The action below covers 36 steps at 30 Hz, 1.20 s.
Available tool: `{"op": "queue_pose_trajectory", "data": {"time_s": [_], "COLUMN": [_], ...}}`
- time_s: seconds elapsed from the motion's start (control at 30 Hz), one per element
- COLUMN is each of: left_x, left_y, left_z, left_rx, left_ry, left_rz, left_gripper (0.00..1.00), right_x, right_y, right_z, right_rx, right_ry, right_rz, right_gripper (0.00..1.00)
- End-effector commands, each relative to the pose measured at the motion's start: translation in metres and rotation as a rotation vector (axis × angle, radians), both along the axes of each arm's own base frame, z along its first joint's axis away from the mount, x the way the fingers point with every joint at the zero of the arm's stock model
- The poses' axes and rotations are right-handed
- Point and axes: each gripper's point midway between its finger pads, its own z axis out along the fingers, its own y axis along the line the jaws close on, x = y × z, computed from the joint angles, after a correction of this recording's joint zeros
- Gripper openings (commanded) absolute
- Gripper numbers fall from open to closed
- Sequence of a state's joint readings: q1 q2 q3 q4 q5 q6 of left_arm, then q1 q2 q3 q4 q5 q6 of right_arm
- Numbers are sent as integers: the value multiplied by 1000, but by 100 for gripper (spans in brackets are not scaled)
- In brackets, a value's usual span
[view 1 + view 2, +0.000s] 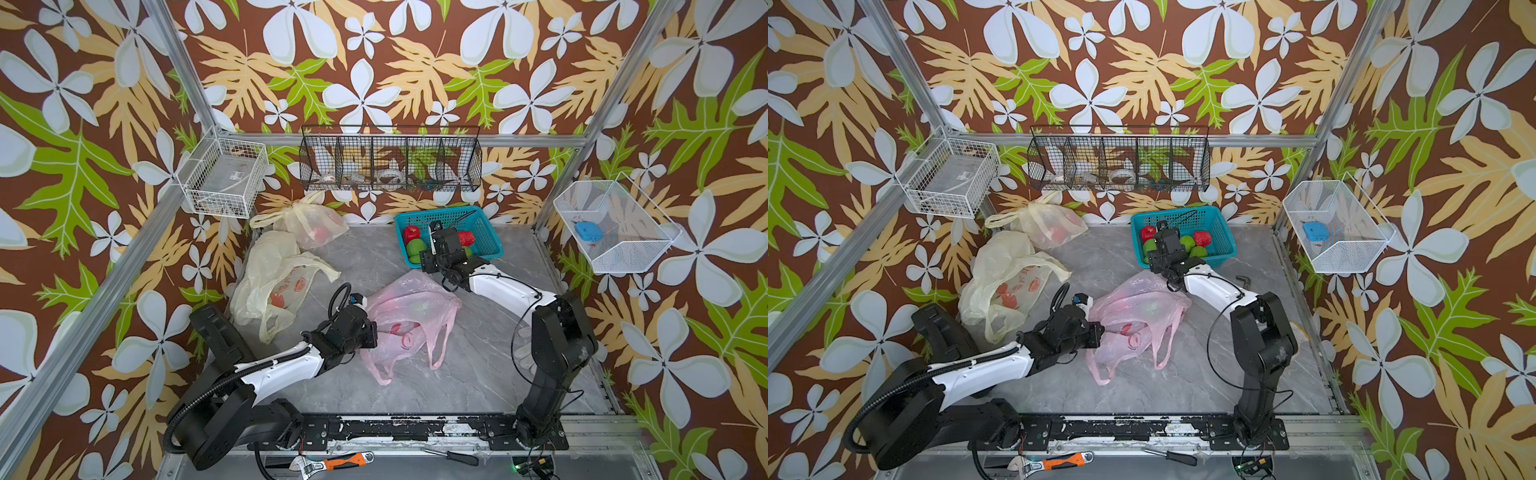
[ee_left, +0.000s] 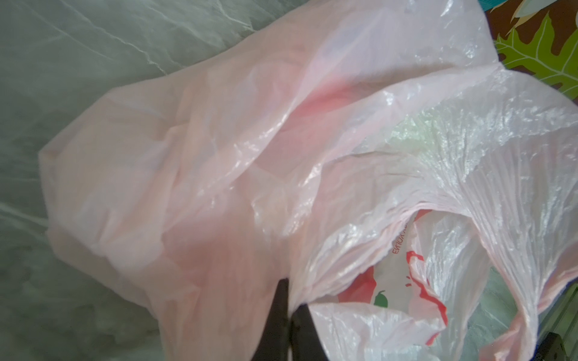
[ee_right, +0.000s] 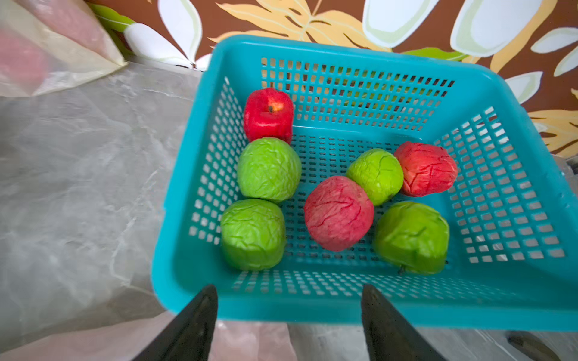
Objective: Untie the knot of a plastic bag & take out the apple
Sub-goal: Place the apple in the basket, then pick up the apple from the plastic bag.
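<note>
Left arm lies low, jaws pinching pink bag; right arm overhangs basket.

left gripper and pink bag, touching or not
Touching. The left wrist view shows the left gripper shut, pinching a fold of the pink bag.

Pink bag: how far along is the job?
Done so far: pink bag untied, mouth open; seven apples in the basket. In hand: left fingers pinch the bag's edge; right fingers open, empty, over the basket. Left: greenish lump shows through the pink bag; yellow bag at the back looks knotted, red fruit inside.
</note>
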State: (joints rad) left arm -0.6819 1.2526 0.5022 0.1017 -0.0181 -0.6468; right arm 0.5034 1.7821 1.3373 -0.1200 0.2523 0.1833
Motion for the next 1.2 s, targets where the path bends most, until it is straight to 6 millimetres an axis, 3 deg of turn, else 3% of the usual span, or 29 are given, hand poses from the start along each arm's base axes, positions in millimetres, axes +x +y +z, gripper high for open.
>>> {"op": "queue_pose_trajectory", "data": {"time_s": [0.0, 0.2, 0.27, 0.37, 0.47, 0.57, 0.73, 0.9, 1.0, 1.17], "left_x": [-1, -1, 0, 3, 5, 7, 0, -12, -19, -25], "left_y": [-3, -5, -7, -10, -14, -17, -11, -5, -1, 5], "left_z": [8, 17, 23, 33, 46, 56, 67, 69, 66, 60], "left_rx": [-38, -29, -38, -62, -82, -94, -90, -89, -99, -92], "left_ry": [-13, -12, -21, -38, -54, -69, -89, -79, -65, -50], "left_rz": [-5, -24, -25, -26, -35, -44, -50, -65, -63, -59], "left_gripper": [0, 0, 0, 0, 0, 0, 0, 0, 0, 0], "right_x": [-20, -99, -133, -176, -207, -212, -213, -187, -170, -150], "right_y": [6, 39, 60, 87, 106, 109, 128, 110, 92, 76], "right_z": [15, 25, 22, 21, 3, -23, -36, -64, -73, -62], "right_rx": [26, 86, 127, 203, 230, 222, 202, 56, 43, 31], "right_ry": [-25, -29, -22, -17, 22, 76, 111, 134, 145, 81], "right_rz": [16, 141, 228, 347, 419, 414, 495, 366, 294, 241], "right_gripper": [74, 68, 65, 52, 37, 29, 23, 22, 28, 48]}}
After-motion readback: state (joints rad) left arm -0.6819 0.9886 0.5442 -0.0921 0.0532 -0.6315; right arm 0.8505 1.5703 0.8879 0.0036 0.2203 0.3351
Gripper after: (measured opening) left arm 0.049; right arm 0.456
